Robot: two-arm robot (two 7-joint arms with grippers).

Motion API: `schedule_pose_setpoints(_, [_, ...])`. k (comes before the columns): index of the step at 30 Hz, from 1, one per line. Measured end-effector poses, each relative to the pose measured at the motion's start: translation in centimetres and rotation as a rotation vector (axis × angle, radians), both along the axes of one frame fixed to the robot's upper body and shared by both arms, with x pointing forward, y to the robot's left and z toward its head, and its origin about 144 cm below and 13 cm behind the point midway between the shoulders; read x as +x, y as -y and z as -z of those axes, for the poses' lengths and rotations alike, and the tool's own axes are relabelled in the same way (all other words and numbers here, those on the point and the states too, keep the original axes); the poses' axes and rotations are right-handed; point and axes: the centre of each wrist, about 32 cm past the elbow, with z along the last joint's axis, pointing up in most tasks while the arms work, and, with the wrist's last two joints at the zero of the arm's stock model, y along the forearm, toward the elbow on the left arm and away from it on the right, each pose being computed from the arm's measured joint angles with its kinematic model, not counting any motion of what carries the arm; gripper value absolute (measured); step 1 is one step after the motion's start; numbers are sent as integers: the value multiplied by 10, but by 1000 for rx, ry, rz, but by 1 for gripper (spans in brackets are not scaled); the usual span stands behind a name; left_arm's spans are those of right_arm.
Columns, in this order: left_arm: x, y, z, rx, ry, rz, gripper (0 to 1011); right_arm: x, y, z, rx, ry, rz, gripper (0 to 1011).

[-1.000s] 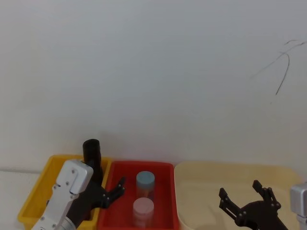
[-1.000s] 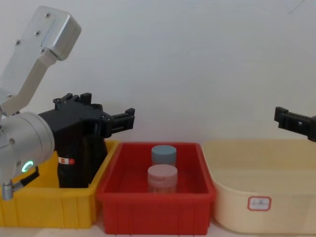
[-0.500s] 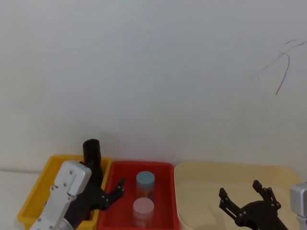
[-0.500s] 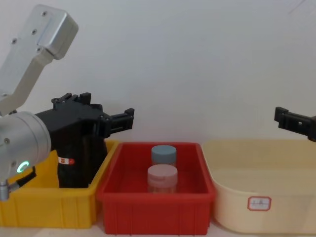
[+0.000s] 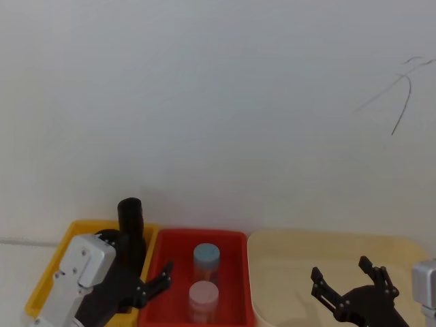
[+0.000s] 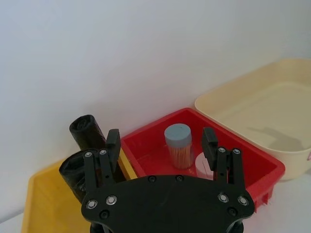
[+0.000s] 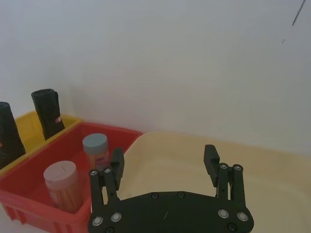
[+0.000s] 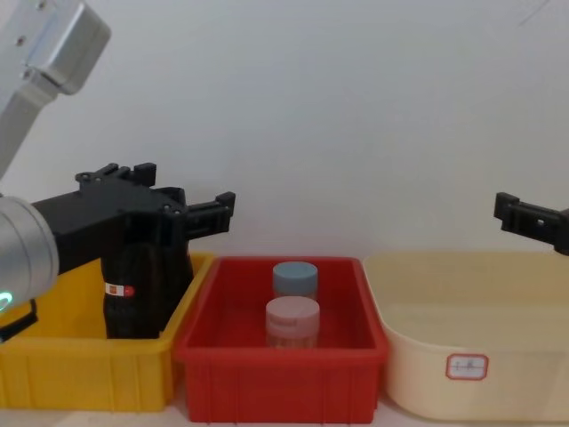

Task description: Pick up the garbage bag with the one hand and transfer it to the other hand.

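Chest view gives you the bag (image 8: pixel 142 298) upright in the yellow bin (image 8: pixel 80 374), ungrasped. Your left gripper (image 6: pixel 161 143) hangs spread and empty near its top, probably lining up. The right gripper (image 7: pixel 163 156) hovers spread over the tub (image 8: pixel 462 356), likely to receive it.

The yellow bin (image 8: pixel 84 378) at left is holding the garbage bag (image 8: pixel 133 302) and, farther back, a second black roll (image 6: pixel 86 132). Both are standing upright near its right wall, and the red bin (image 8: pixel 280 378) is pressing just beside that wall. The left gripper (image 6: pixel 161 141), fingers spread, is hanging close to the rolls' tops and is crowding the room there. In the red bin's middle, a blue-lidded jar (image 8: pixel 294 278) is standing behind a pink-lidded jar (image 8: pixel 292 322), leaving lanes on their left and right. The cream tub (image 8: pixel 462 391) at right is showing a bare floor, and the right gripper (image 7: pixel 164 155), also spread, is hovering over it
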Motion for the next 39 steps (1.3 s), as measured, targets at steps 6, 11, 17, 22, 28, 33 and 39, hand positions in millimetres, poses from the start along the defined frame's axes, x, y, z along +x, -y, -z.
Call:
schedule_pose_setpoints(6, [-5,-8,-1,-2,-4,13,1000,0,0,0,0,0,0,999])
schedule_pose_setpoints(11, [-6,-14,-1,-4,-10,14,1000,0,0,0,0,0,0,1000])
schedule_pose_setpoints(17, [-4,-24,-2,0,-25,-2,1001,0,0,0,0,0,0,1000])
schedule_pose_setpoints(22, [4,-32,-1,9,-52,-23,1001,0,0,0,0,0,0,1000])
schedule_pose_setpoints(28, [13,-39,2,17,-86,-43,1001,0,0,0,0,0,0,1000])
schedule_pose_setpoints(33, [20,-43,4,20,-108,-50,1000,0,0,0,0,0,0,999])
schedule_pose_setpoints(39, [26,-44,6,17,-128,-52,1001,0,0,0,0,0,0,999])
